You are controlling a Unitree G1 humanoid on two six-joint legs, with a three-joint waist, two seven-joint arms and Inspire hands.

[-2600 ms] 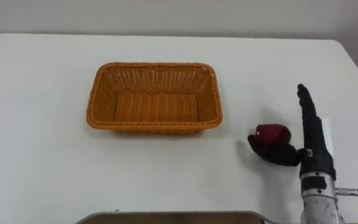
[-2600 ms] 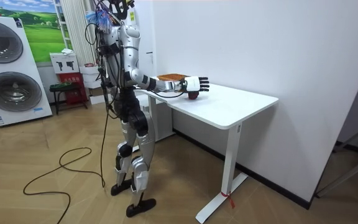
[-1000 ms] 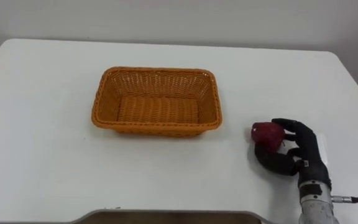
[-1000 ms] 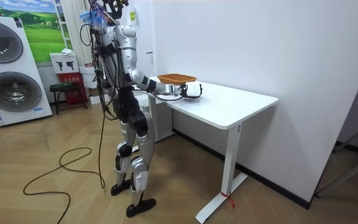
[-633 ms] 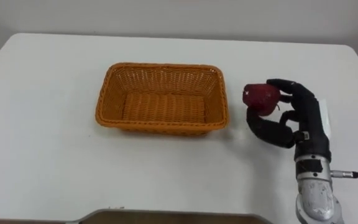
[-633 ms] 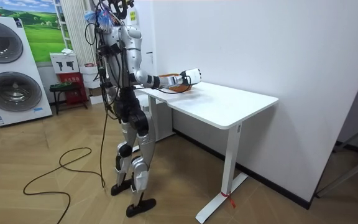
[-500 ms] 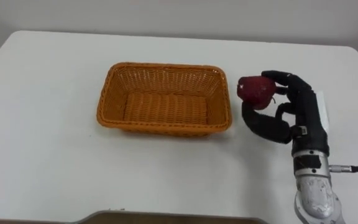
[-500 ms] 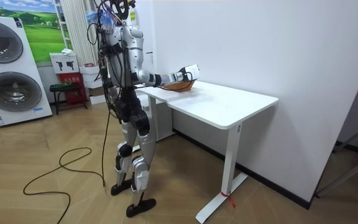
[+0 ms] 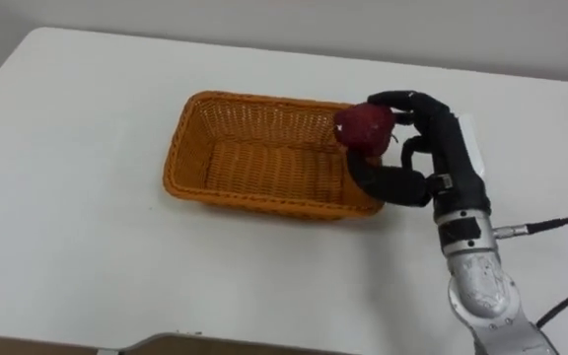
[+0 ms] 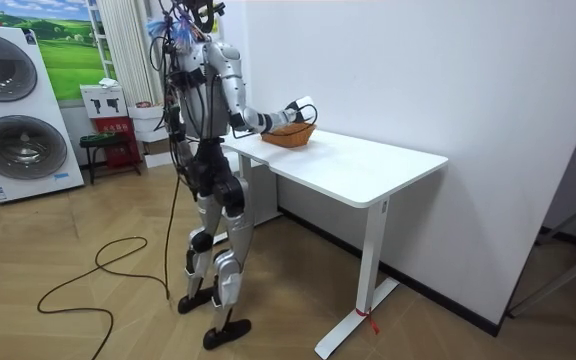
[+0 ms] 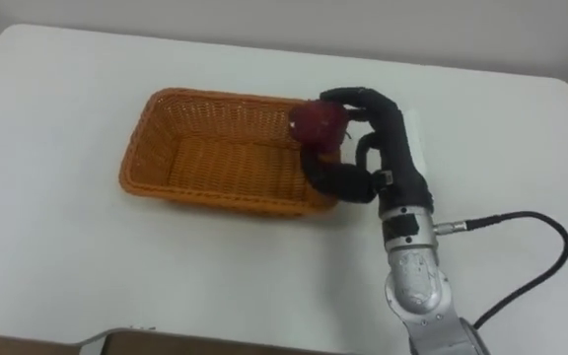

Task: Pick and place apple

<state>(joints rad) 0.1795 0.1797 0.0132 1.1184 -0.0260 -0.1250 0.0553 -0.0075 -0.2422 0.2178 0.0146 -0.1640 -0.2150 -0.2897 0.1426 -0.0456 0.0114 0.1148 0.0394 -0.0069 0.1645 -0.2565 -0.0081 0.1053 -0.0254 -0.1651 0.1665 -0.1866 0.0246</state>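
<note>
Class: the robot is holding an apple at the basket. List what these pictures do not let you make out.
Eye views: the side of the apple facing the palm, covered by the right hand.
Eye views: the right end of the basket, behind the apple and hand.
Room view: the apple, too small to pick out at the hand.

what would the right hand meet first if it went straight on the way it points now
Probably the wall behind the table: the right hand, fingers curled round the apple, points away from the robot, past the right end of the basket, over bare table. Height is hard to judge.
</note>
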